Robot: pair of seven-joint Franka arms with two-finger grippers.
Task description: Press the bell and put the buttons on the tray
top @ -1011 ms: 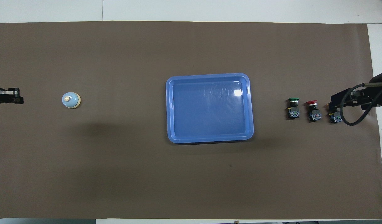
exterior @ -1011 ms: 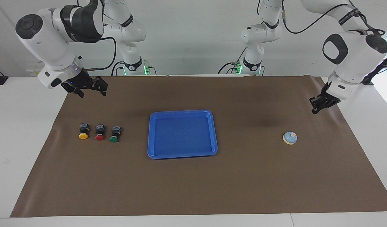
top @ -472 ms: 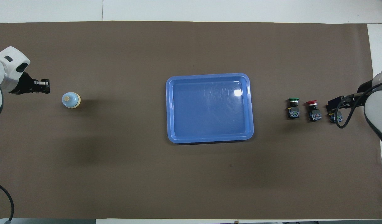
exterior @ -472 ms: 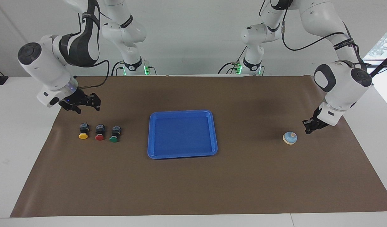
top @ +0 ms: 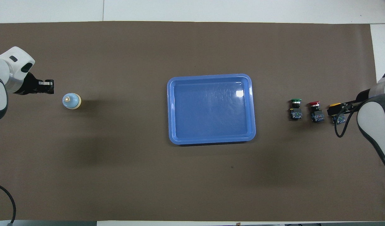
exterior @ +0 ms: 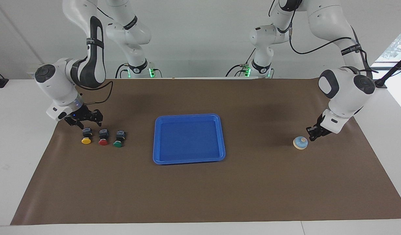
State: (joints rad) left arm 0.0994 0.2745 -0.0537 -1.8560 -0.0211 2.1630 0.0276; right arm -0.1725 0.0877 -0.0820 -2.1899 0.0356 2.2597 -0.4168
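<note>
So the setup is a white table (exterior: 11,137) with a big brown mat (exterior: 200,195) covering most of it, a plain pale wall along the robots' end, and a window (exterior: 394,45) showing at the left arm's end. The mat is a bit wavy along its edges.

Counting things: one tray (exterior: 189,160), one bell (exterior: 300,143), three buttons, two arms.

The blue tray sits flat in the middle of the mat with nothing in it. The bell is well apart from it toward the left arm's end, upright, cream knob on top. The buttons are in a neat row toward the right arm's end, lying on the mat with their caps pointing away from the robots: yellow button (exterior: 86,137) outermost, red button (exterior: 103,137) in the middle, green button (exterior: 119,139) closest to the tray.

The left gripper (exterior: 312,133) is down low just beside the bell, not touching it as far as I can see, and I honestly can't tell what its jaws are doing. The right gripper (exterior: 86,119) hangs just above the yellow button's black body, jaws spread, nothing in them.
</note>
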